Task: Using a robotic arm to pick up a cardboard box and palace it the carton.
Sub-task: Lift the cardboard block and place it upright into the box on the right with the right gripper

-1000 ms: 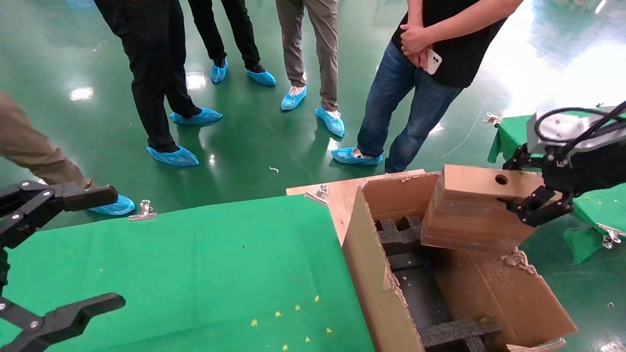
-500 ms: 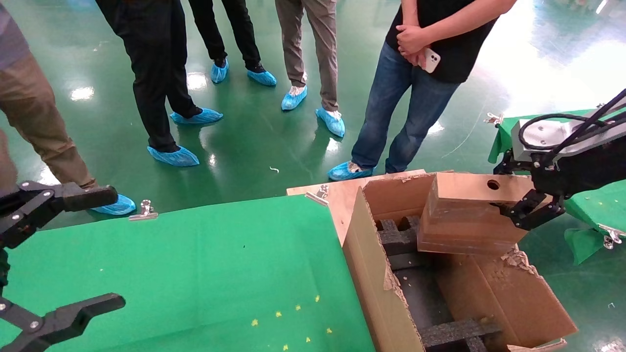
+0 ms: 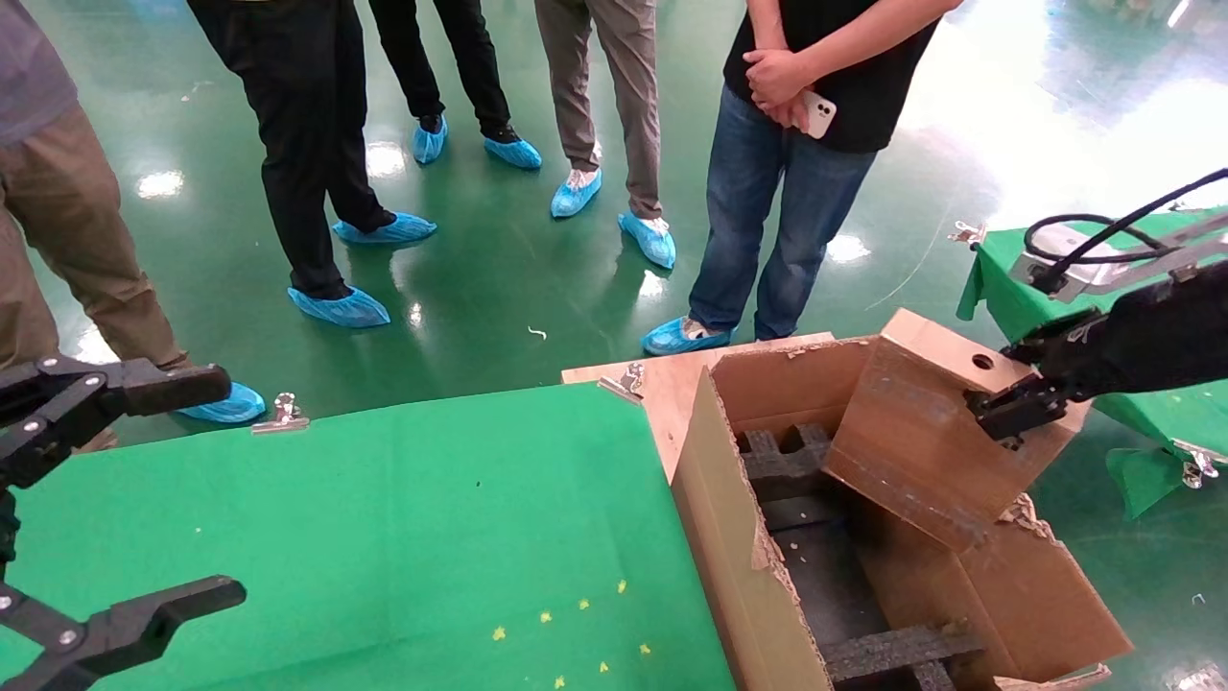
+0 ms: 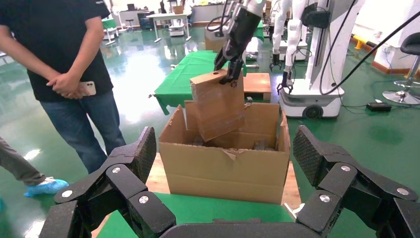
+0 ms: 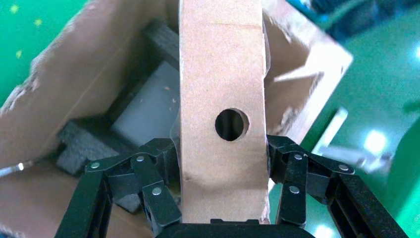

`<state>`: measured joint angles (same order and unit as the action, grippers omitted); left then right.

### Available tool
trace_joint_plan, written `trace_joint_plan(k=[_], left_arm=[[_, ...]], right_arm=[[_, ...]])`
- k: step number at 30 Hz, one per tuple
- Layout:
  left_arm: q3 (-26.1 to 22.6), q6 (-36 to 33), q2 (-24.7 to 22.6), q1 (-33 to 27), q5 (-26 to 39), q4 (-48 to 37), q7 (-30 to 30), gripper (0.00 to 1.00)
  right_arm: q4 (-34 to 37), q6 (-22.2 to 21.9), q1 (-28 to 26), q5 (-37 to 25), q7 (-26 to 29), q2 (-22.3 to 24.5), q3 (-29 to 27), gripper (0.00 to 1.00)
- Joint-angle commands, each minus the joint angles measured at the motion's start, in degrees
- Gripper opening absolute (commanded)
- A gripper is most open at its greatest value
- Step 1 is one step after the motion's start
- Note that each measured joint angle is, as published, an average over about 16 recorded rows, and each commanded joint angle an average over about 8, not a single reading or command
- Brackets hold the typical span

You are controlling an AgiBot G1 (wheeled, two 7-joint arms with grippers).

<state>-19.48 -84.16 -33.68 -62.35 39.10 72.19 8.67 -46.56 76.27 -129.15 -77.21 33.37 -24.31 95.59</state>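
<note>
Right gripper (image 3: 1007,415) clamps the cardboard box (image 3: 921,422), tilted over the carton (image 3: 739,566).

Its jaws press on both broad sides of the box, just near the round finger hole (image 5: 232,124), and the box's lower corner dips into the open carton above the black foam inserts (image 3: 892,651). The carton stands right of the green-covered table (image 3: 384,537). The left gripper (image 4: 225,193) hangs at the near left over the green cloth, jaws wide apart, holding nothing. Several people in blue shoe covers (image 3: 341,307) stand on the far floor.
</note>
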Motion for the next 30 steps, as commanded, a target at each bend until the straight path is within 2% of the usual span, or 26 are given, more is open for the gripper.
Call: trace_joint_plan(k=[1, 11, 15, 20, 26, 30], left_arm=[[0.00, 0.00, 0.00, 0.00, 0.00, 0.00, 0.00, 1.00], [-0.01, 0.00, 0.00, 0.00, -0.01, 0.00, 0.00, 1.00], [-0.01, 0.01, 0.00, 0.00, -0.02, -0.01, -0.01, 1.00], [0.00, 0.02, 0.01, 0.01, -0.03, -0.02, -0.01, 1.00], [-0.01, 0.02, 0.01, 0.01, -0.03, -0.02, -0.01, 1.00], [-0.01, 0.02, 0.01, 0.01, -0.03, -0.02, -0.01, 1.00]], right_arm=[[-1.83, -1.89, 0.49, -0.56, 6.11, 1.15, 0.41, 0.00], [-17.16, -10.38, 1.56, -8.42, 37.09, 7.32, 2.82, 0.00], [-21.50, -12.08, 1.88, -11.11, 45.39, 8.66, 3.44, 0.00], [-23.80, -12.67, 2.09, -12.56, 48.58, 9.27, 3.75, 0.00], [-23.09, -12.56, 2.08, -12.15, 47.75, 9.11, 3.73, 0.00], [-23.21, -12.75, 2.33, -12.20, 49.08, 9.07, 3.88, 0.00]])
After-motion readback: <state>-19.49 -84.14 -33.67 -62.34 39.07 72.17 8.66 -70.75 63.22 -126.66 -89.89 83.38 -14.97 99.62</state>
